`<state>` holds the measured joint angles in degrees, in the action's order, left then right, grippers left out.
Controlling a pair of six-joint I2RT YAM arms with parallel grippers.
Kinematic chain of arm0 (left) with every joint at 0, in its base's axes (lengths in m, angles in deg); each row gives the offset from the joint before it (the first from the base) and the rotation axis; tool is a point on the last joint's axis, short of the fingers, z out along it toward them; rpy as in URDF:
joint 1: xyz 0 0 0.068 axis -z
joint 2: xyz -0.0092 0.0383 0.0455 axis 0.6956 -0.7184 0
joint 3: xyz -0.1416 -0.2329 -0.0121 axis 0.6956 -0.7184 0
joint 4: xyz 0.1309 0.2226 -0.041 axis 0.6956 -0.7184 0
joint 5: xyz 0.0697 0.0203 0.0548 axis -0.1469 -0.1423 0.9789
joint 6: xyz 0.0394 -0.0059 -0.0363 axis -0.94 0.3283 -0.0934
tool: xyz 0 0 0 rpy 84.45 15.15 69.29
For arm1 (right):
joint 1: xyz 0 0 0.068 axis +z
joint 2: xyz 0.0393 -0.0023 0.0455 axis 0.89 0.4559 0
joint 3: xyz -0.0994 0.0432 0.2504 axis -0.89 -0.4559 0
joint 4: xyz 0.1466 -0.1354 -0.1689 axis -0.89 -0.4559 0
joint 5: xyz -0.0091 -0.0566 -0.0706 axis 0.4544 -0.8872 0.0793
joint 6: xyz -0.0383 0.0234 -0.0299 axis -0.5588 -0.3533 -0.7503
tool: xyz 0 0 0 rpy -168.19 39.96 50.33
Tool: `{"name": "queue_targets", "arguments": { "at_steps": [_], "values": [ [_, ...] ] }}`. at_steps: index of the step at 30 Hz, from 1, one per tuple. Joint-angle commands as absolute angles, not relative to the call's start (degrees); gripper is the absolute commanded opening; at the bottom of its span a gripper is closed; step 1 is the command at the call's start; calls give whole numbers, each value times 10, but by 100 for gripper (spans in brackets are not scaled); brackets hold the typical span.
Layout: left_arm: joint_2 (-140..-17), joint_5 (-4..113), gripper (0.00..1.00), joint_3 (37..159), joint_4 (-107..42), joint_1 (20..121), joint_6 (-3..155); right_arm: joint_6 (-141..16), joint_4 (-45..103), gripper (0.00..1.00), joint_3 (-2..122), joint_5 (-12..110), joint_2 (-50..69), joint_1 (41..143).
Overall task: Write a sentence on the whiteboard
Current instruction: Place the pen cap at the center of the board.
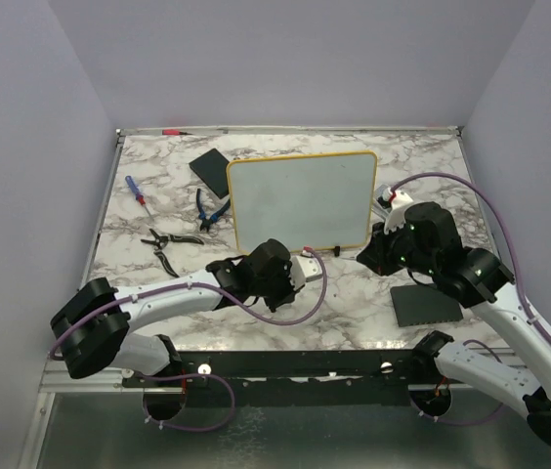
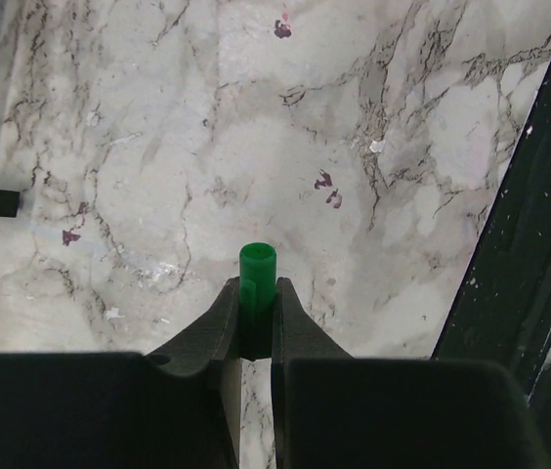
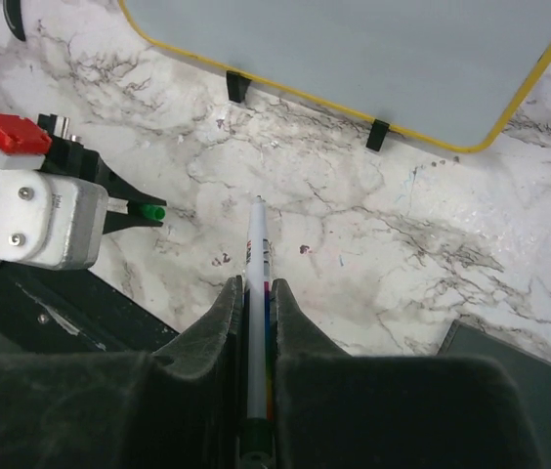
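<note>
The whiteboard [image 1: 300, 200] with its yellow frame stands at mid-table on two black feet; its face is blank and no sentence shows. It also shows in the right wrist view [image 3: 354, 39]. My left gripper [image 1: 322, 262] is shut on a green marker cap [image 2: 257, 269], low over the marble in front of the board. My right gripper [image 1: 367, 254] is shut on a white marker [image 3: 258, 283] whose uncapped tip points toward the left gripper [image 3: 144, 211] and its cap. The two grippers face each other, a short gap apart.
One black square pad [image 1: 212, 168] lies behind the board's left, another [image 1: 425, 305] at the right front. Two pairs of pliers [image 1: 212, 208] [image 1: 168, 242] and a screwdriver [image 1: 136, 190] lie at the left. The dark table rail [image 2: 539, 244] runs along the near edge.
</note>
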<state>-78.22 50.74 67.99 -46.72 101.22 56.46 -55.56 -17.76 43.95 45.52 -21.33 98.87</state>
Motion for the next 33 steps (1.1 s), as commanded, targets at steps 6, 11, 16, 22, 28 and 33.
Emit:
{"name": "queue_targets", "arguments": {
  "at_steps": [6, 11, 16, 22, 28, 33],
  "values": [
    [-850, 480, 13, 711, -465, 1028, 595, -518, -85, 0, 387, 415, -261, 988],
    [-880, 485, 19, 720, -467, 1038, 600, -516, -80, 0, 374, 415, -266, 988],
    [-891, 498, 28, 725, -471, 1041, 601, -513, -72, 0, 365, 395, -268, 988],
    [-889, 500, 43, 726, -475, 1040, 603, -512, -64, 0, 357, 391, -271, 988],
    [-865, 523, 76, 730, -475, 1039, 607, -509, -62, 0, 354, 379, -282, 988],
    [-843, 527, 88, 733, -467, 1034, 621, -504, -57, 0, 351, 372, -295, 988]
  ]
}}
